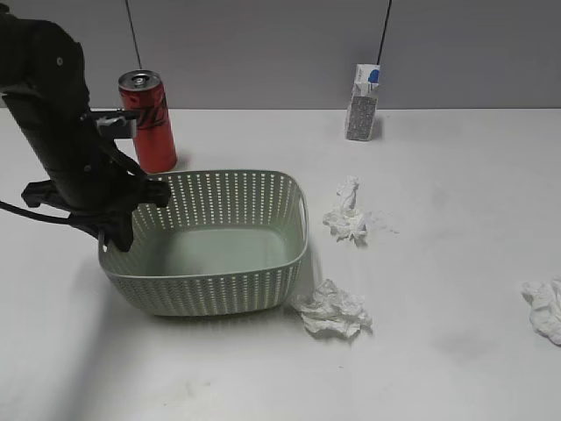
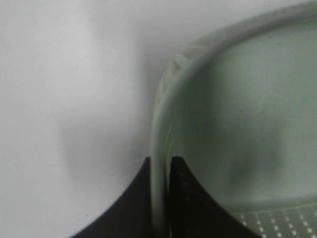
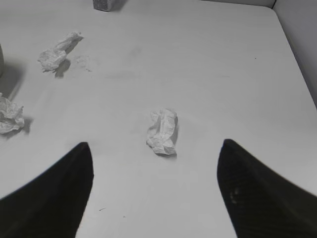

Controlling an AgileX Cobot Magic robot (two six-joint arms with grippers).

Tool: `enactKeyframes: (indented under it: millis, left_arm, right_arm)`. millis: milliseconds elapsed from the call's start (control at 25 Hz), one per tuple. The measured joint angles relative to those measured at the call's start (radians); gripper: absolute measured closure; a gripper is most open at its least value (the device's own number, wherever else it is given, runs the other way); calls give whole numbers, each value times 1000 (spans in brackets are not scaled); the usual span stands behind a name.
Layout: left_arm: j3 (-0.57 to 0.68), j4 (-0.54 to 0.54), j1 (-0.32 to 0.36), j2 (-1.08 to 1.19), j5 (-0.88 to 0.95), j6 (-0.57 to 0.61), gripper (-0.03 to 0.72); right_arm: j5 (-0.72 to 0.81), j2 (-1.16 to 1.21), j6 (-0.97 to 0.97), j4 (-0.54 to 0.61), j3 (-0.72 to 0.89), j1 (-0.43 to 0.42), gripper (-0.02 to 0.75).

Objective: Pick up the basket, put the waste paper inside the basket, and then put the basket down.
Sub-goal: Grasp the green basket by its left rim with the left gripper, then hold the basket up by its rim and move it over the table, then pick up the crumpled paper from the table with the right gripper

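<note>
Sage-green basket [image 1: 210,246] sits on the white table [image 1: 438,351], its left rim pinched between the left gripper's [image 2: 160,198] closed jaws; red Coca-Cola can [image 1: 149,121] behind it, three waste paper wads [image 1: 333,310] to its right, where the right gripper [image 3: 156,188] hangs wide open, seen only by the wrist camera

You have one basket [image 1: 210,250], three paper wads [image 1: 333,310] [image 1: 351,215] [image 1: 545,309], one red can [image 1: 149,120] and one carton [image 1: 362,103] by the far edge.
</note>
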Motion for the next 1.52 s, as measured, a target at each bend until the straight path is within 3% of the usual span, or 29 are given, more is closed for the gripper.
enactKeyframes:
  millis: [80,480,760,920,1280,1520]
  left_arm:
    - [-1,1,0,0,-5,1,689]
    - [-1,96,3,-136,-17,-3,689]
    - [-1,153,3,-175,-12,-72,689]
    - [-1,145,3,-175,-10,-78,689]
    - [-1,139,3,-175,6,-79,689]
    - [-1,139,3,-175,12,-79,689]
  right_arm:
    - [0,0,0,0,0,0,146]
    - [-111,109,5,18,-46,0,147]
    - [-133,548,84,8,-108,0,147]
    - [-148,869,191,-93,-141,0,147]
    - [-502,1446,313,-188,-152,0,147]
    - [-591,1627,518,-321,-154,0,147]
